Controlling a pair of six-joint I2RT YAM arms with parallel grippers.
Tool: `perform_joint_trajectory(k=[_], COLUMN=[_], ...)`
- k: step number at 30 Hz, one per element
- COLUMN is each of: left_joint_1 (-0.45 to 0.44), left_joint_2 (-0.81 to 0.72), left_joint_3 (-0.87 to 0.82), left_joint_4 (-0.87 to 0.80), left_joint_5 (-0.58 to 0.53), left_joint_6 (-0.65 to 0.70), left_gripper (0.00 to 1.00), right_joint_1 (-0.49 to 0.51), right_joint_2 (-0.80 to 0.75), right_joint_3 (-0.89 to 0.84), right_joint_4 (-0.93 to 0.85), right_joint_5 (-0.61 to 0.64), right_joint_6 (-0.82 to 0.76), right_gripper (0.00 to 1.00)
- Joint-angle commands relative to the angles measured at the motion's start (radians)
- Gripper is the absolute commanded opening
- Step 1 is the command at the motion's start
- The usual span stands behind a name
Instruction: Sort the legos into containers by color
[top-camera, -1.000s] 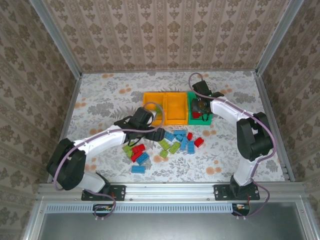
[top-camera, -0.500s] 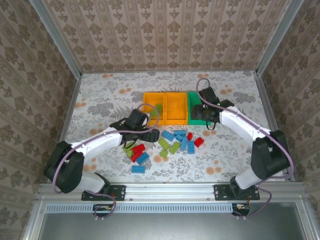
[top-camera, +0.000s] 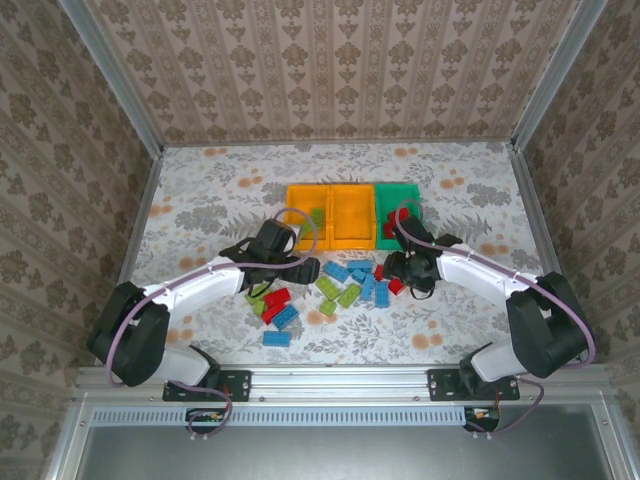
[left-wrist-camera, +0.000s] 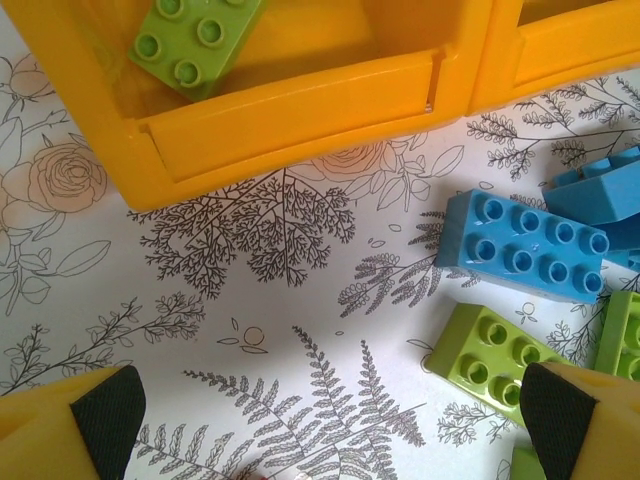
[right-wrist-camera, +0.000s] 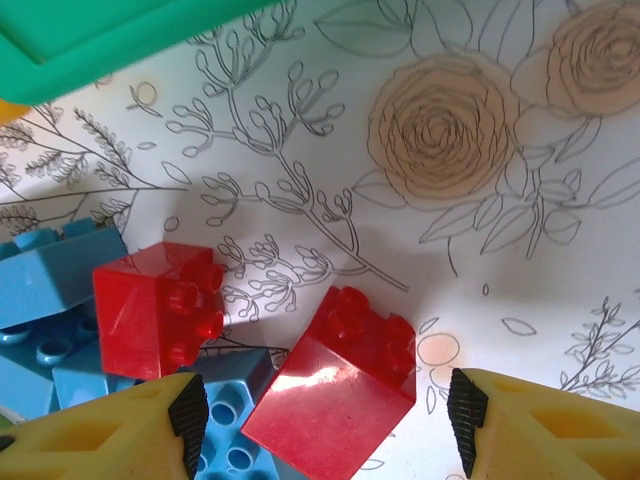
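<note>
Right hand (right-wrist-camera: 327, 410) open, low over the surface (right-wrist-camera: 520, 280), jaws straddling a red brick (right-wrist-camera: 335, 385) with a gap on each side: lined up for a pick, no grip yet. Second red brick (right-wrist-camera: 160, 310) sits just beside it, against blue bricks (right-wrist-camera: 50, 275). Green bin (top-camera: 398, 213) is right behind, probably the drop spot for reds, so a short carry. Left hand (left-wrist-camera: 330, 415) wide open, nothing between its jaws, over bare surface in front of the left orange bin (left-wrist-camera: 300, 100), which holds a binned green brick (left-wrist-camera: 195, 40); greens seem to go there. Likely next target is the loose green brick (left-wrist-camera: 485, 360), just beside a blue brick (left-wrist-camera: 525, 245). Remaining legos (top-camera: 345, 285) lie scattered between the hands, near the bins, and in another group farther from them.
</note>
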Motion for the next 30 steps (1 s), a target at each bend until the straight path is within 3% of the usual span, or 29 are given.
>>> perform_joint_trajectory(k=[1,11,20,25,30], left_joint_1=[0.003,0.003,0.003,0.0,-0.042], left_joint_2=[0.005,0.014,0.01,-0.001,0.003], left_joint_3=[-0.022,-0.022,-0.027,-0.028,-0.031], left_joint_4=[0.022,0.03,0.029,0.028,0.026], left_joint_5=[0.019,0.033,0.032,0.03,0.034], left_joint_6=[0.018,0.016,0.011,0.009,0.029], left_gripper=[1.0,1.0,1.0,1.0,1.0], right_joint_1=[0.015,0.021,0.023,0.025,0.009], right_joint_2=[0.025,0.089,0.054,-0.041,-0.012], right_joint_3=[-0.027,-0.018,0.008,0.106,0.232], right_joint_4=[0.032,0.039,-0.034,-0.094,-0.079], right_joint_5=[-0.028,-0.036,0.051,0.168,0.287], right_joint_6=[0.059,0.053,0.0,-0.076,-0.202], right_gripper=[0.66,0.52,0.21,0.2,0.21])
